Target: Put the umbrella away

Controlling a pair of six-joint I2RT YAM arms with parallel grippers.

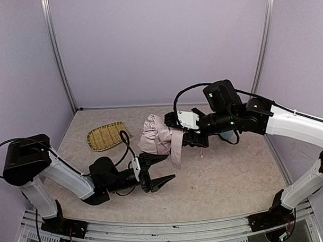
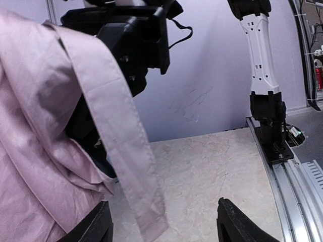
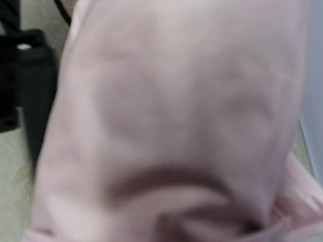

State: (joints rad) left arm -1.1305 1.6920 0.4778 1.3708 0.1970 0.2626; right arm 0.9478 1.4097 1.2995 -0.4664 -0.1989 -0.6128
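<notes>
The umbrella (image 1: 155,136) is a bunched pale pink bundle held above the table by my right gripper (image 1: 184,135), which is shut on its right side. A pale pink strap (image 1: 177,150) hangs down from it. In the right wrist view blurred pink fabric (image 3: 171,101) fills the frame and hides the fingers. My left gripper (image 1: 159,171) is open and empty, raised and just in front of the bundle. In the left wrist view its fingertips (image 2: 99,223) stand wide either side of the strap's end (image 2: 132,166), with the fabric (image 2: 30,131) at left.
A woven bamboo tray (image 1: 106,136) lies at the back left of the table. A black cable (image 1: 124,139) loops between the tray and the umbrella. The right arm's base (image 2: 272,136) stands by the metal rail at the table's front edge, on the right.
</notes>
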